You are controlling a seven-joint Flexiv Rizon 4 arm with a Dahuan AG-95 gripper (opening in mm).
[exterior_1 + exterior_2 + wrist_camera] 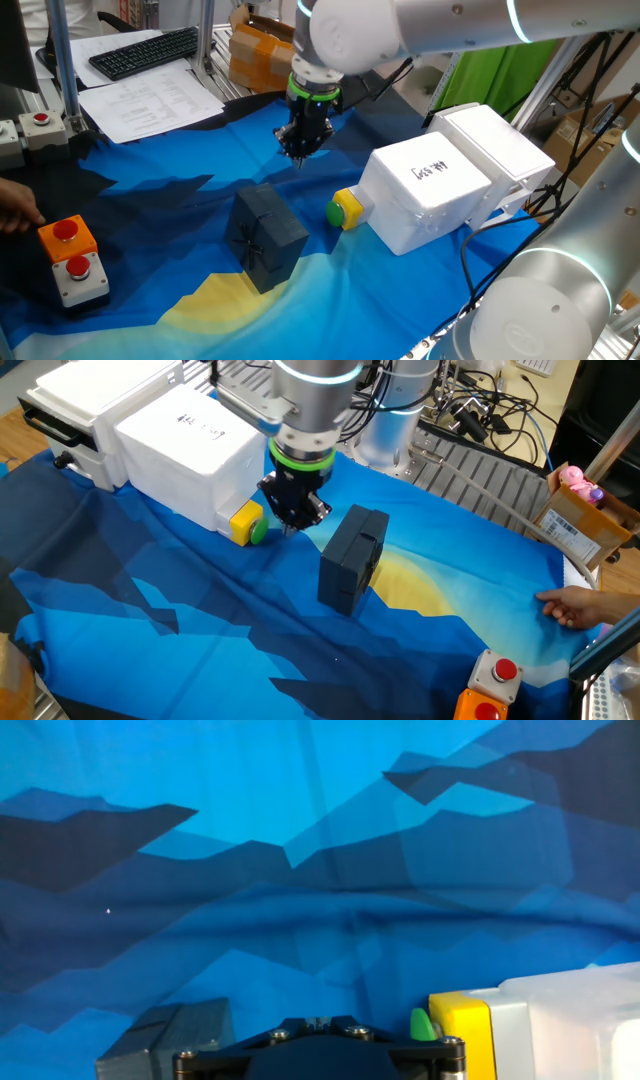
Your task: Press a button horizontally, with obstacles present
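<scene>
My claw (300, 150) hangs over the blue cloth (180, 195); it is closed. The green button (334, 212) sits against the white box (430, 205), whose black scrawl is unreadable, near the dark box (265, 238).

Your end effector (300, 150) hangs pointing straight down, its tip a short way above the table (180, 230) and touching nothing. The green-ringed wrist (313, 92) sits directly above it, and the white arm (420, 25) runs off up behind. In the hand view the dark base shows, and the fingers are closed.
</scene>
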